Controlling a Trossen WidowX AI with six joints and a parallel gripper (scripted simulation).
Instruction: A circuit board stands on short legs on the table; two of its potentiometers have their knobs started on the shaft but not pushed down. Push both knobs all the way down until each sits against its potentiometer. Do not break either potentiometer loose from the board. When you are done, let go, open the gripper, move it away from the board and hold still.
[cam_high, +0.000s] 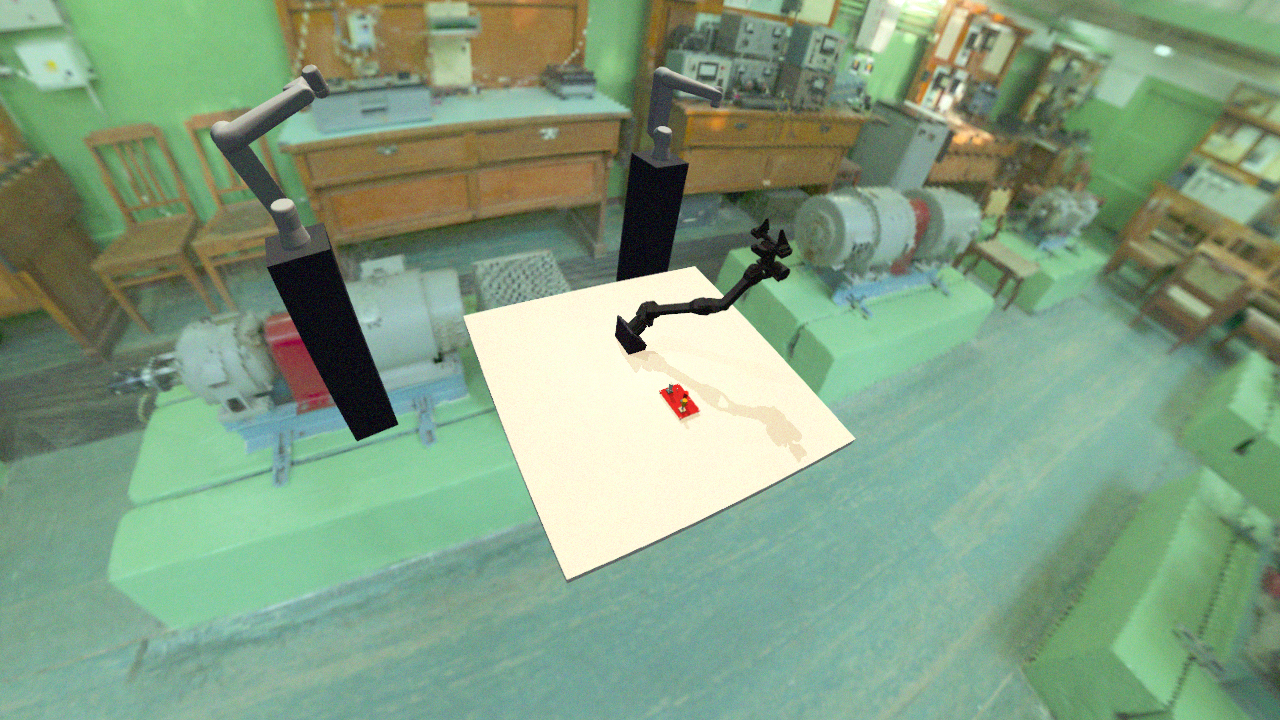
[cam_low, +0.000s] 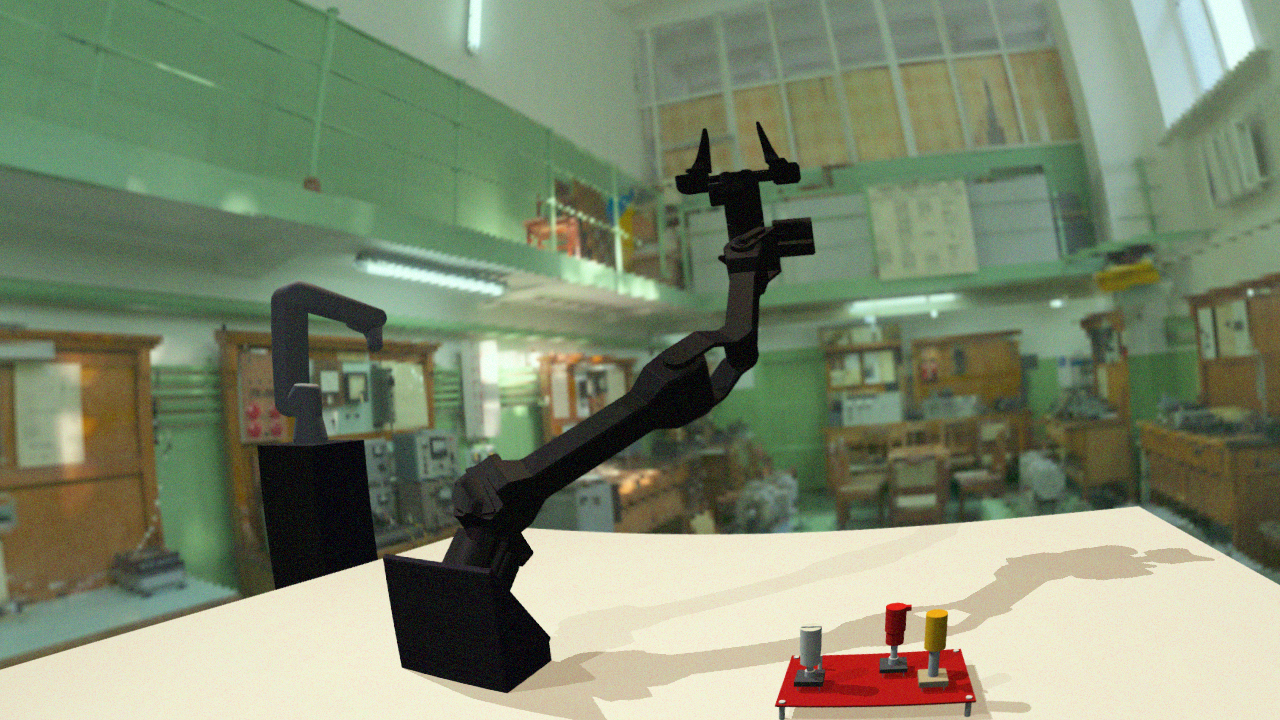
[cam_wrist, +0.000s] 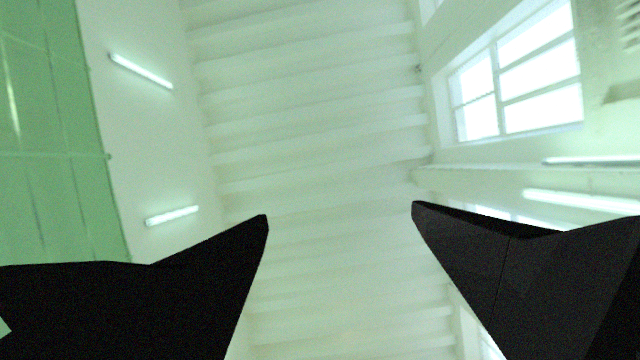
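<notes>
The red circuit board stands on short legs on the table. A light grey knob, a red knob and a yellow knob stand upright over their potentiometers in the exterior view. Bare shaft shows under the yellow knob, and a shorter light stretch shows under the red one. Under the grey knob a narrow light part shows above its dark base; its seating is hard to judge. My gripper is open and empty, fingers pointing up, high above and well away from the board.
The pale table carries the arm's black base beside the board. Two black pillars with grey arms on top stand beyond the table's edges. The wrist view shows ceiling and windows, not the board.
</notes>
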